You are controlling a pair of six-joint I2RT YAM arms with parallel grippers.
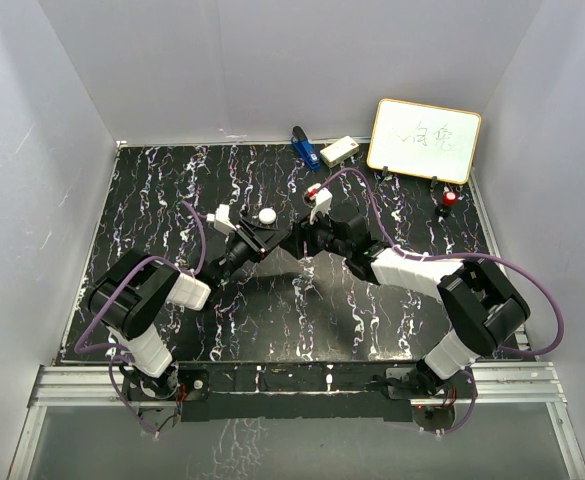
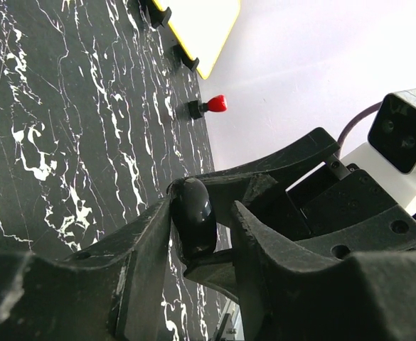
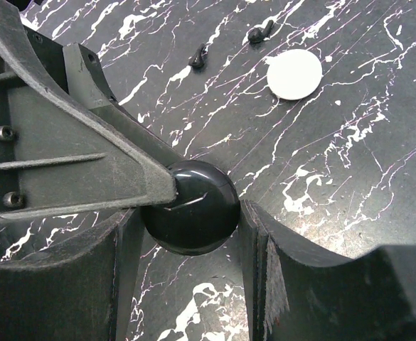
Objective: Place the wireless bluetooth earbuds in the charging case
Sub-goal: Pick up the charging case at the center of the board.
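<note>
The charging case is a glossy black round shell, lid down, held above the table between both grippers. My right gripper is shut on it across its width. A finger of my left gripper lies over the case's upper left. In the left wrist view the case shows edge-on, with my left gripper closing on its flat faces. Two tiny dark stemmed earbuds lie on the table beyond. From above, both grippers meet mid-table and hide the case.
A white round puck lies close to the earbuds, also visible from above. At the back stand a whiteboard, a red-capped item, a blue object and a small white box. White walls enclose the black marbled table.
</note>
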